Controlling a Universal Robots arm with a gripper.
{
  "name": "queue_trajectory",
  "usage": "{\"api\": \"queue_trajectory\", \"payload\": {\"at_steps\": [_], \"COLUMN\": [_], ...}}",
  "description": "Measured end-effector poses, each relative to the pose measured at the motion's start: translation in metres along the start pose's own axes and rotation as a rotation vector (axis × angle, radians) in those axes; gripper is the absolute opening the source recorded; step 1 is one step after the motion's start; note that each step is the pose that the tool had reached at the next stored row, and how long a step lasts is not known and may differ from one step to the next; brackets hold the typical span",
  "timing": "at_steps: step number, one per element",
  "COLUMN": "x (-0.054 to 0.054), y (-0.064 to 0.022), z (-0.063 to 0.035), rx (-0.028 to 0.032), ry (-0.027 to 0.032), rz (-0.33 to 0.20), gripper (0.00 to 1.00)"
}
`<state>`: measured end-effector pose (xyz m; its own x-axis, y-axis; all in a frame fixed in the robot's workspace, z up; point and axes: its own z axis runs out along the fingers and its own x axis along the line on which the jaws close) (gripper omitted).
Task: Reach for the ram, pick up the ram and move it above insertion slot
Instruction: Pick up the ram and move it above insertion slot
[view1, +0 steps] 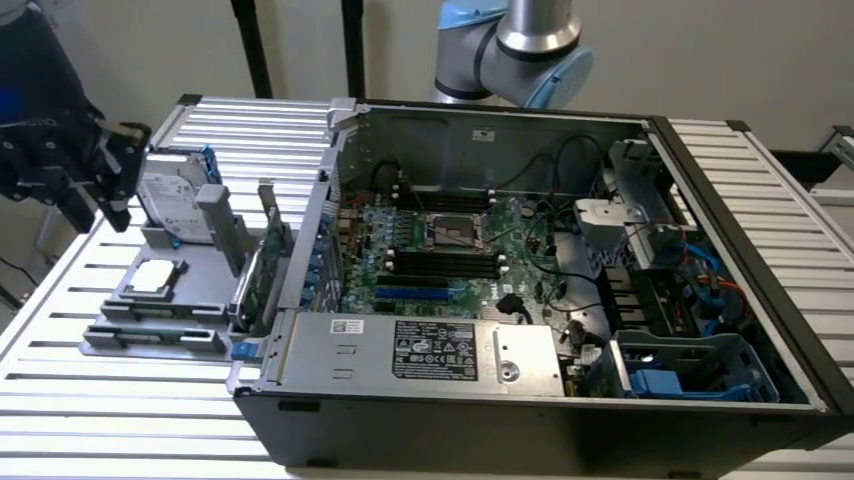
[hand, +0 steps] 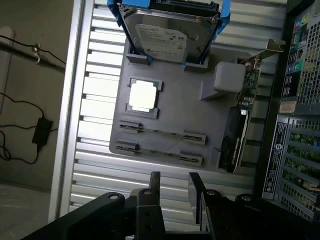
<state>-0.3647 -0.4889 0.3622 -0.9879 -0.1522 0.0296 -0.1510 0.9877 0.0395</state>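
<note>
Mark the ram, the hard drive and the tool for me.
Thin green ram stick (hand: 160, 132), wrist view: middle of its edge.
Silver hard drive in blue frame (hand: 162, 35), wrist view: label face.
Black tool (hand: 173, 179), wrist view: midway between its fingertips.

Computer case (view1: 441, 425) on table (view1: 120, 405); parts tray (view1: 198, 288) at exterior view's left of it; hard drive (view1: 171, 195) upright at tray's far end, ram (hand: 161, 133) at its near end, expansion card (view1: 274, 262) between tray and case

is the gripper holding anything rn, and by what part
Nothing is held: the gripper is open and empty, and the ram sits in the gray tray.
</note>
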Motion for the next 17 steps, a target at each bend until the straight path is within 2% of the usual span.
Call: {"api": "queue_trajectory", "payload": {"at_steps": [17], "x": [-0.0001], "y": [0.0000], "z": [0.0008], "rx": [0.0091], "ry": [0.0122], "rz": [-0.310], "gripper": [0.36]}}
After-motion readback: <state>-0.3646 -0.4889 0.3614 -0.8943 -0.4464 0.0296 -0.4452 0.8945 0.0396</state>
